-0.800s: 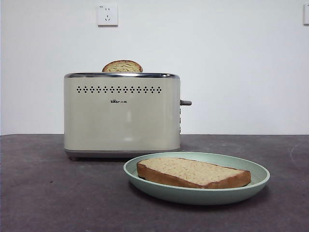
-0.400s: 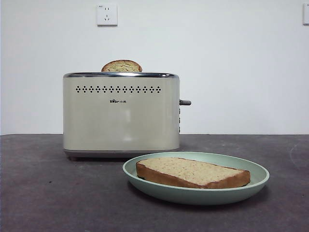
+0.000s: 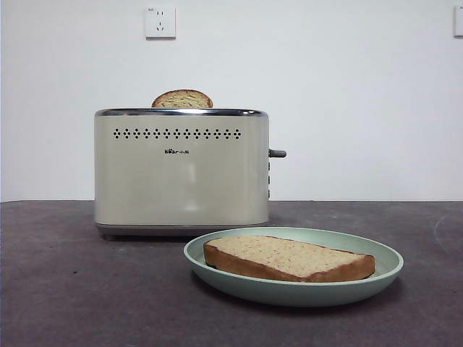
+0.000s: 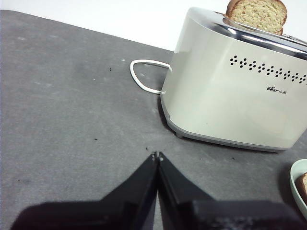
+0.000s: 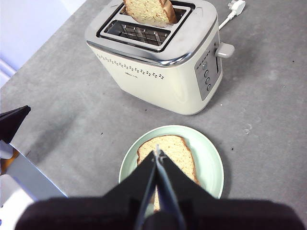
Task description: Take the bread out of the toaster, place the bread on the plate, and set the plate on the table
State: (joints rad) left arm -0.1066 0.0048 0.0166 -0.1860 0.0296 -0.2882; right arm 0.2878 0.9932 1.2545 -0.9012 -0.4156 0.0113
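The bread (image 3: 289,258) lies flat on the mint-green plate (image 3: 383,269), which rests on the dark grey table (image 3: 72,289) in front of the cream toaster (image 3: 181,173). A second slice (image 3: 182,99) shows only its domed top in the toaster's rear slot. My right gripper (image 5: 157,154) is shut and empty, hovering above the bread (image 5: 168,146) and plate (image 5: 213,160). My left gripper (image 4: 157,155) is shut and empty, low over the table to the left of the toaster (image 4: 225,96). Neither gripper shows in the front view.
The toaster's white cord (image 4: 144,76) loops on the table behind it, and its plug (image 5: 236,6) lies at the back. The grey lever (image 3: 278,153) sticks out of the toaster's right side. A wall outlet (image 3: 160,22) is on the wall above.
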